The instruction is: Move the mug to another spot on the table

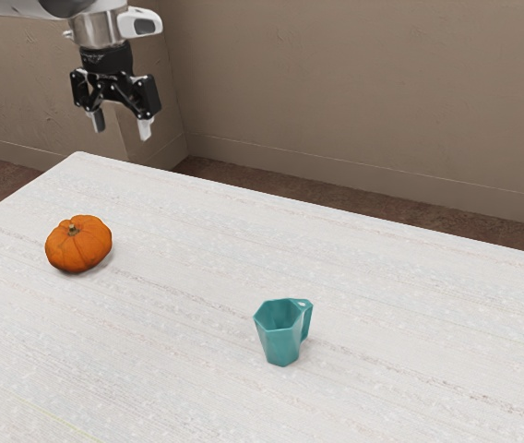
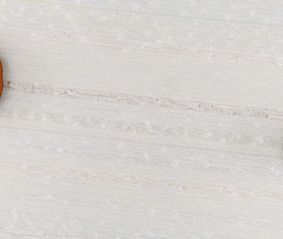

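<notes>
Exterior view: the teal mug (image 1: 282, 330) stands upright on the counter (image 1: 382, 277), handle toward two o'clock. The pumpkin (image 1: 78, 243) lies well apart at ten o'clock. The claw (image 1: 121, 125) hangs high at eleven o'clock, spread and empty; it should descend squarely over the rim, avoiding the handle.

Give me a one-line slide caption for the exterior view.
Open pincer hangs high above the white table, with an upright teal mug and an orange pumpkin standing well apart below.

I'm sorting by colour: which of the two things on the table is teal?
The mug, upright with a handle; the other thing, the pumpkin, is orange.
</notes>
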Robot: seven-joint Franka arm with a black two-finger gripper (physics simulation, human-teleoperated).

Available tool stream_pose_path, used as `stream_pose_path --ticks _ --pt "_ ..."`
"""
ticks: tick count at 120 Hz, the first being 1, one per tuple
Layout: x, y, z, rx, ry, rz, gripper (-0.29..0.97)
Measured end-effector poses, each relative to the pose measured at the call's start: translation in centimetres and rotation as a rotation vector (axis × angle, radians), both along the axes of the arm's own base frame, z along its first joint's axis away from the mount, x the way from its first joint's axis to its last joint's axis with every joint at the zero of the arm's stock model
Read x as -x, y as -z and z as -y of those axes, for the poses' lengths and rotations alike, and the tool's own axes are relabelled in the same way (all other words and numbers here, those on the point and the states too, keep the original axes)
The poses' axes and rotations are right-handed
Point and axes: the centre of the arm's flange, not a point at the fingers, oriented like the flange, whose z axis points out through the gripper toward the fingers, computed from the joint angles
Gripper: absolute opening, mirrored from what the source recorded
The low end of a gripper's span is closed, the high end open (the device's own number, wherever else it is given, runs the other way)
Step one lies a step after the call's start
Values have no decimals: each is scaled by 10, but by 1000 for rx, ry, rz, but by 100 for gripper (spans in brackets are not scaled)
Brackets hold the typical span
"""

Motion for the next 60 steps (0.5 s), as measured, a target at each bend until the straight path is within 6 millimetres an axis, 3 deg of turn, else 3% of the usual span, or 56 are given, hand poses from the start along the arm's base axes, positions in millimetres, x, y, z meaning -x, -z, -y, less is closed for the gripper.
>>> stream_pose_path --ticks 14,24,41,60 --pt "-1 -2 2 -3 4 9 68" --pt "-7 2 21 -8 35 9 68" --pt "-25 23 74 -23 132 1 68" --pt "-25 34 158 -16 329 8 68"
